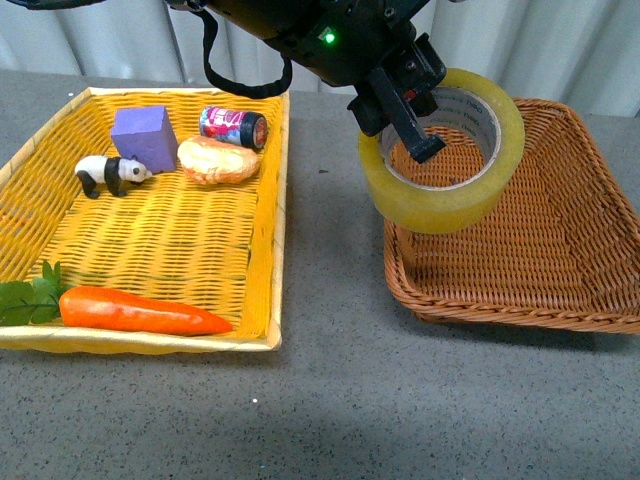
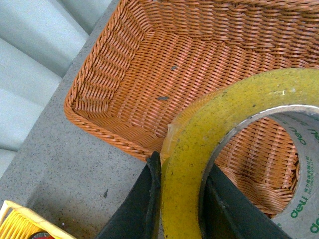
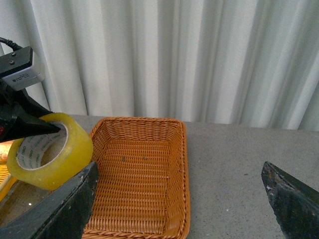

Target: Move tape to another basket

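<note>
Tape [image 1: 440, 195]: held tilted in the air over the near left corner of the basket [image 1: 590, 150].
Left fingers [image 2: 139, 209]: clamped on the tape's wall, one inside the core, one outside.
Right fingers [image 3: 65, 209]: wide apart.

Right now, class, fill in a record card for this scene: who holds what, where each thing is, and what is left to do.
left gripper: shut on the tape's wall
tape: in the air over the brown basket's left edge
right gripper: open, holding nothing
brown basket: right of the yellow basket
yellow basket: carrot, panda, purple block, bread, can
left to do: lower and release tape
</note>
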{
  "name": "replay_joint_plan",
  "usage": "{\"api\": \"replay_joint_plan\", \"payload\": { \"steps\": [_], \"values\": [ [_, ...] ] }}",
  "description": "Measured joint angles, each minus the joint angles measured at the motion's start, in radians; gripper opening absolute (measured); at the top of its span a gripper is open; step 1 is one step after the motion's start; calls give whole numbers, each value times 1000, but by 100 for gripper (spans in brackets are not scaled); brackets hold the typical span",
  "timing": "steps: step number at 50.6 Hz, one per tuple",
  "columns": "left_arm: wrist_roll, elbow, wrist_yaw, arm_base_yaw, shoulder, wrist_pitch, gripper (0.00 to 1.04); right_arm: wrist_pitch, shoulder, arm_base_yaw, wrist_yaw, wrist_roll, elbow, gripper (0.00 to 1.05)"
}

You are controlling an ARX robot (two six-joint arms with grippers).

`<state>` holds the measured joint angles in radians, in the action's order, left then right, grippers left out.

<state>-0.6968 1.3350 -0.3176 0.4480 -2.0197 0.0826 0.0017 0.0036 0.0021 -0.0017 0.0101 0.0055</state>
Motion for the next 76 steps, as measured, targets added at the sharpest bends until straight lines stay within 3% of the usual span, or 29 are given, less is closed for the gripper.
{"api": "replay_joint_plan", "payload": {
  "steps": [5, 8, 13, 29, 39, 45, 60, 76],
  "values": [
    [-4, 0, 1, -1, 0, 0, 17, -18, 10, 5, 19, 13, 5, 96],
    [-6, 0, 2, -1, 0, 0, 17, -143, 69, 18, 76, 58, 56, 96],
    [-7, 0, 2, -1, 0, 0, 17, -241, 200, 25, 58, 109, 112, 96],
    [-7, 1, 2, -1, 0, 0, 17, 50, 657, 117, -65, 165, 256, 96],
    [-7, 1, 2, -1, 0, 0, 17, 165, 1050, 127, -205, 142, 429, 96],
    [-7, 1, 2, -1, 0, 0, 17, 194, 1260, 156, -198, 99, 537, 96],
    [-7, 1, 1, -1, 0, 0, 17, 207, 1469, 224, -200, -20, 681, 96],
    [-7, 1, 2, -1, 0, 0, 17, 175, 1634, 227, -148, -74, 771, 96]
  ]
}}
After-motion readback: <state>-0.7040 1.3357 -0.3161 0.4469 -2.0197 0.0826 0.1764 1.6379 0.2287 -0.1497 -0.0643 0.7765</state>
